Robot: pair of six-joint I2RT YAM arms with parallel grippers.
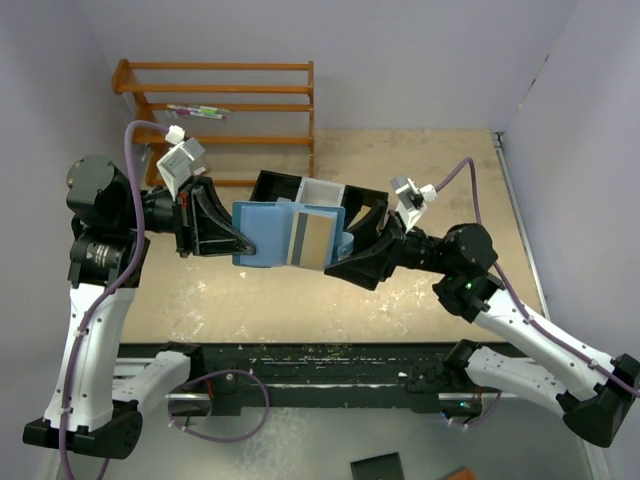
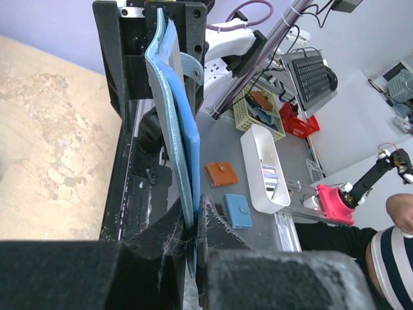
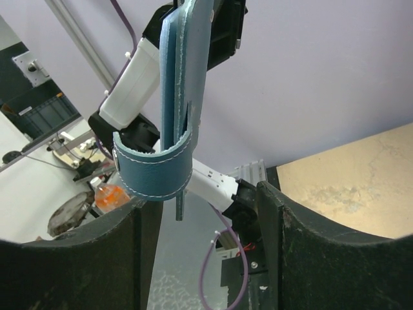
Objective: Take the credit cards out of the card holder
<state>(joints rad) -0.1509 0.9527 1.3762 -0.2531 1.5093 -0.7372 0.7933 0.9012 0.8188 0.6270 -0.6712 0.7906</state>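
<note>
The blue card holder hangs in the air above the table's middle, opened flat toward the top camera. A gold-tan credit card shows in its right half. My left gripper is shut on the holder's left edge. In the left wrist view the holder stands edge-on, pinched between the fingers of that gripper. My right gripper is open at the holder's right edge. In the right wrist view the holder and its curled strap hang between the spread fingers of the right gripper, close to the left one.
A black-and-white compartment tray sits on the table behind the holder. A wooden rack stands at the back left. A black rail runs along the near edge. Off the table lie a white tub, an orange wallet and a small blue wallet.
</note>
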